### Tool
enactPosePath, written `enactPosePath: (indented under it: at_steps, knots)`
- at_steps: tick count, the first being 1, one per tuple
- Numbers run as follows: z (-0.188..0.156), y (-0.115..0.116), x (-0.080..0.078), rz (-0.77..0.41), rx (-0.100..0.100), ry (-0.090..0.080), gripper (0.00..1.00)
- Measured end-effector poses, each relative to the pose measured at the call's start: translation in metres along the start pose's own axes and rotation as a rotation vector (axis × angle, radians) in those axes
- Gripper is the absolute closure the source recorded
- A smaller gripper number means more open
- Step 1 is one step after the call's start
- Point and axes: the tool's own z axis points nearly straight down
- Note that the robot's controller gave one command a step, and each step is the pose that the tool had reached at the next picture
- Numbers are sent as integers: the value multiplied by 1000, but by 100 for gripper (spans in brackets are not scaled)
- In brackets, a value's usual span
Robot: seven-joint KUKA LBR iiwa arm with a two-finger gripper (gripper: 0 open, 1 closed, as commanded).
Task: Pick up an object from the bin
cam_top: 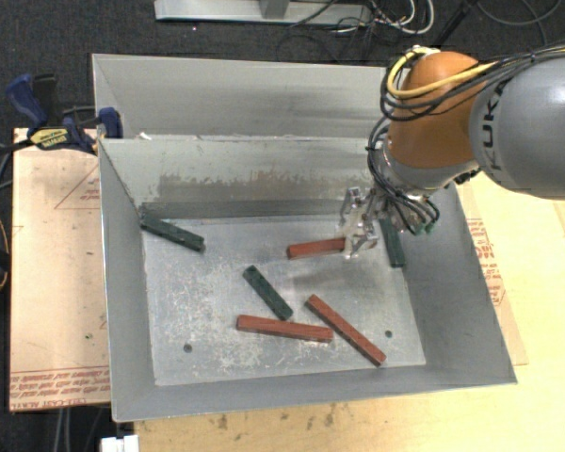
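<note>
1. While the task is not yet complete, the grasp looks made. The gripper (356,243), at 2 o'clock in the bin (198,290), has its fingers drawn narrow on the right end of a red bar (313,249).
2. The red bar runs from the fingers toward 9 o'clock, roughly level. A shadow on the floor just below it suggests it is slightly off the floor; this is a judgement, not a certainty.
3. Left to do: raise the bar clear of the bin walls. Because it is held by one end, the bar may droop or slip on the way up.
4. Nearest neighbour: a dark bar (393,243) lies just beside the gripper at its 3 o'clock, close to the right wall. Whether the two touch cannot be told.
5. Other contents, all well apart from the gripper:
   - a green bar (266,293) at the centre;
   - a flat red bar (284,328) at 6 o'clock;
   - a slanted red bar (346,329) at 5 o'clock;
   - a far green bar (172,234) at 10 o'clock.
6. Obstructions: nothing lies on the held bar, and the way upward appears free.
</note>
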Motion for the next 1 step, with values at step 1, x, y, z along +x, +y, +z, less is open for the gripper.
enactPosePath:
  at_steps: [1]
  knots:
    - [-13, 0, -1, 0, 2, -7, 100]
